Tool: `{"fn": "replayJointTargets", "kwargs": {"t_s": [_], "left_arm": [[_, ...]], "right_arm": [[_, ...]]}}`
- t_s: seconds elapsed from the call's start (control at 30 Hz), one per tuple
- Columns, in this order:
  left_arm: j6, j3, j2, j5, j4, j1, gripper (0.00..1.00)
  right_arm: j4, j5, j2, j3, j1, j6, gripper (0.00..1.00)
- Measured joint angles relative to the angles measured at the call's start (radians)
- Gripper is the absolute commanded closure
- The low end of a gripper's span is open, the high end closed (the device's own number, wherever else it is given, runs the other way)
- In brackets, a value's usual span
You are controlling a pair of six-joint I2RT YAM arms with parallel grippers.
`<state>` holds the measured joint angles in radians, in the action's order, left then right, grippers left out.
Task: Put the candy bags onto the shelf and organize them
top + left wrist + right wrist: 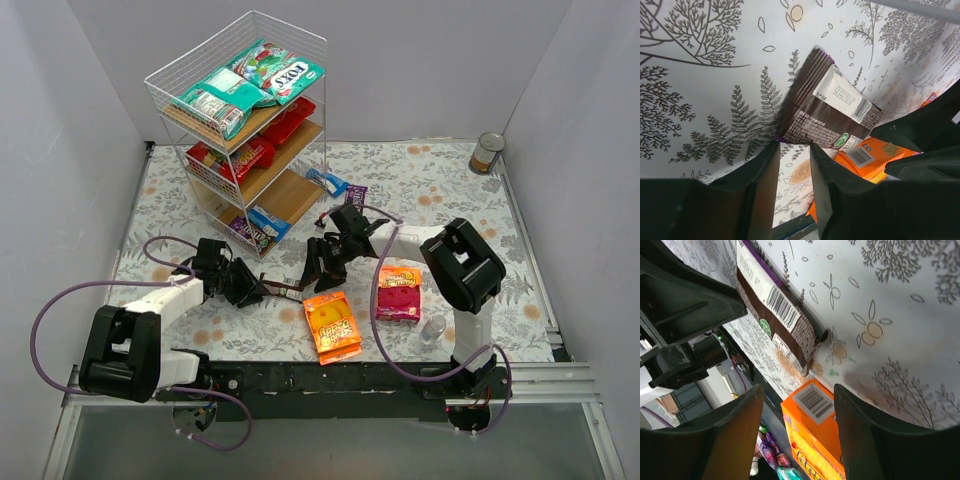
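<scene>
Left gripper (795,147), jaws narrowly parted at edge of brown glossy flat packet (810,120), hold unclear; right gripper (798,390) wide open, empty.

Silver tin can (487,153) at far right corner, small clear cup (433,330) on fern-print tablecloth (540,240)

Shelf (296,193) is standing far left on the worktop (530,240), bags (255,80) lying on its tiers. Packet (825,112) is lying front centre, near bag (331,326) just right, second bag (399,292) beside it. Can (487,153) is sitting far right.
</scene>
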<state>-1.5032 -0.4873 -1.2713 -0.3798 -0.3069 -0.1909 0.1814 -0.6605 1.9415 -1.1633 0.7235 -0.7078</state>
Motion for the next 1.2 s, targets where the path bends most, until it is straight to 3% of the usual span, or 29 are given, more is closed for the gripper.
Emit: {"fn": "replayJointTargets", "kwargs": {"t_s": [0.3, 0.6, 0.8, 1.03, 1.2], "left_arm": [[0.005, 0.009, 0.005, -0.01, -0.009, 0.0, 0.73], [0.006, 0.009, 0.005, -0.012, -0.017, 0.0, 0.73], [0.008, 0.009, 0.008, -0.013, -0.025, 0.0, 0.73], [0.014, 0.009, 0.017, -0.01, -0.037, 0.0, 0.72], [0.017, 0.009, 0.045, 0.0, -0.053, 0.0, 0.7]], "right_arm": [[-0.096, 0.015, 0.083, -0.041, 0.063, -0.129, 0.38], [-0.275, 0.128, 0.054, 0.052, 0.079, -0.306, 0.48], [-0.315, 0.183, 0.049, 0.076, 0.079, -0.356, 0.67], [-0.311, 0.221, 0.056, 0.079, 0.079, -0.365, 0.99], [-0.302, 0.24, 0.052, 0.079, 0.078, -0.353, 0.99]]}}
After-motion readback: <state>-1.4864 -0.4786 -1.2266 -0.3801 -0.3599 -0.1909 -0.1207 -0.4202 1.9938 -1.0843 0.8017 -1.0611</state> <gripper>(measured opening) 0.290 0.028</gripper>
